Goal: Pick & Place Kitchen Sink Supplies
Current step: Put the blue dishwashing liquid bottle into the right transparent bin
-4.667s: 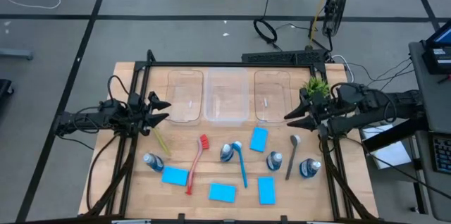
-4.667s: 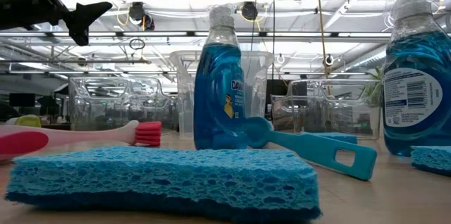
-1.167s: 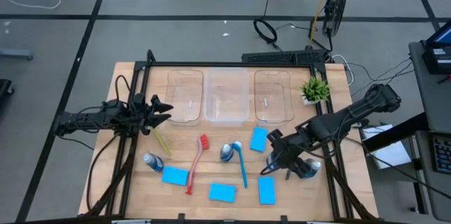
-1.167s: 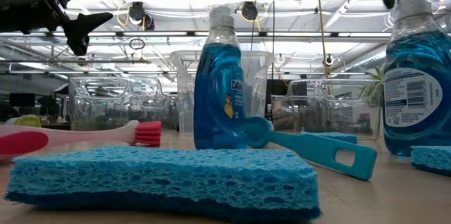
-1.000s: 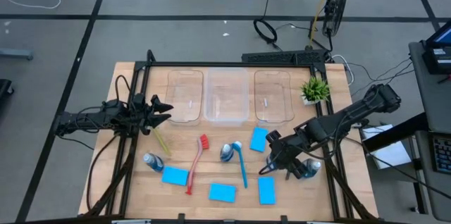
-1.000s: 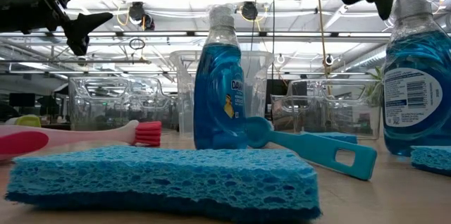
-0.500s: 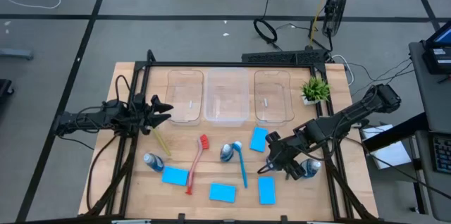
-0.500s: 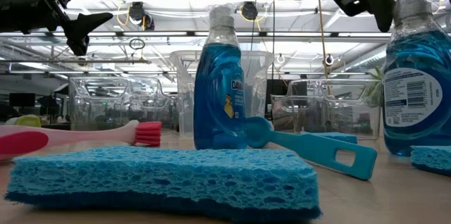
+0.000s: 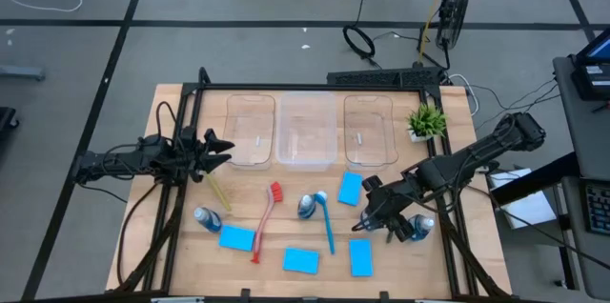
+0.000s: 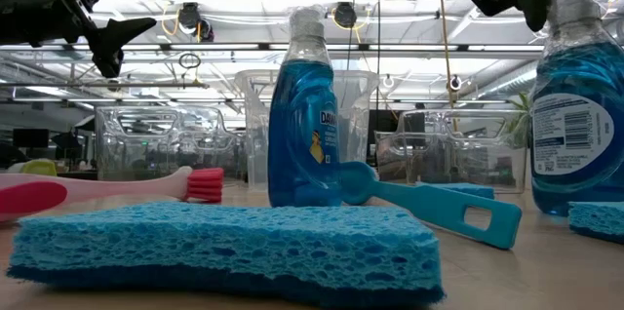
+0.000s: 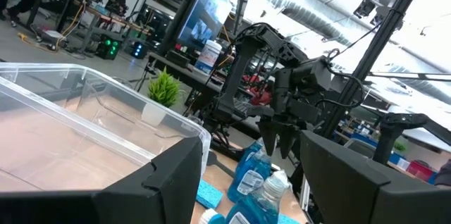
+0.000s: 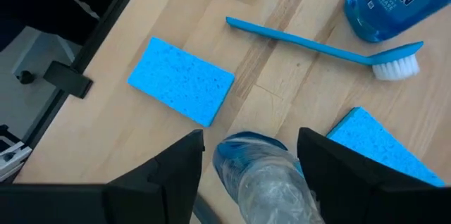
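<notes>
Blue bottle (image 12: 264, 171) with clear-grey cap stands upright on the table (image 9: 276, 279), right of centre, near a blue sponge (image 12: 181, 79). Right tool (image 12: 250, 160) straddles its cap, fingers apart; left tool (image 9: 221, 151) waits apart beside the bins.

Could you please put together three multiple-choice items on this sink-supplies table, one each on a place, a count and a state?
1. Where does the right claw hang?
A. over the left bin
B. over a blue bottle beside the sponges
C. by the potted plant

2. How many clear bins stand along the table's far side?
A. two
B. three
C. five

3. How is the red brush resting?
A. flat on the table
B. upright in a bin
C. held in the left claw

Answers:
1. B: the right wrist view shows the bottle's cap between the open fingers.
2. B: the high view shows three side by side.
3. A: it lies on the wood, while the left claw hangs open and empty near the left bin.
</notes>
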### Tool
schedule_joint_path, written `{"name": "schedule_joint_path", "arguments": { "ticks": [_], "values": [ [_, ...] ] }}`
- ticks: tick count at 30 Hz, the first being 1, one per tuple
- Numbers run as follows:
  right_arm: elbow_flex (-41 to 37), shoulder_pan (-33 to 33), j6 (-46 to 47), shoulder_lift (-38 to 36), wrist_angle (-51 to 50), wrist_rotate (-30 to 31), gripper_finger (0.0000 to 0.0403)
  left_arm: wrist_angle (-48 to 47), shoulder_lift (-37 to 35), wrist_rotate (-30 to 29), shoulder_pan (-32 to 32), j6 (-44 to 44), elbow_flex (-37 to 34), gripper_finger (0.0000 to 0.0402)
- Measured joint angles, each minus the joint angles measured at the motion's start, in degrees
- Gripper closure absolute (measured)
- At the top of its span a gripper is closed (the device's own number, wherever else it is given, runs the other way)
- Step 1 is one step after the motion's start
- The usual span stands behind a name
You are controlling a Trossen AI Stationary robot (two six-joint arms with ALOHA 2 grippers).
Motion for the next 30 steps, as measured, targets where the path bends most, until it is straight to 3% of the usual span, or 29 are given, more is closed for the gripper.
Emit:
{"name": "schedule_joint_path", "arguments": {
  "ticks": [13, 30],
  "values": [
    [0.0, -0.1, -0.1, 0.0, -1.9, 3.0, 0.0168, 0.0, 0.0, 0.0, 0.0, -0.2, 0.0, 0.016],
    [-3.1, -0.1, 0.8, 0.0, 1.6, 2.6, 0.0201, 0.0, 0.0, 0.0, 0.0, -0.2, 0.0, 0.016]
  ]
}}
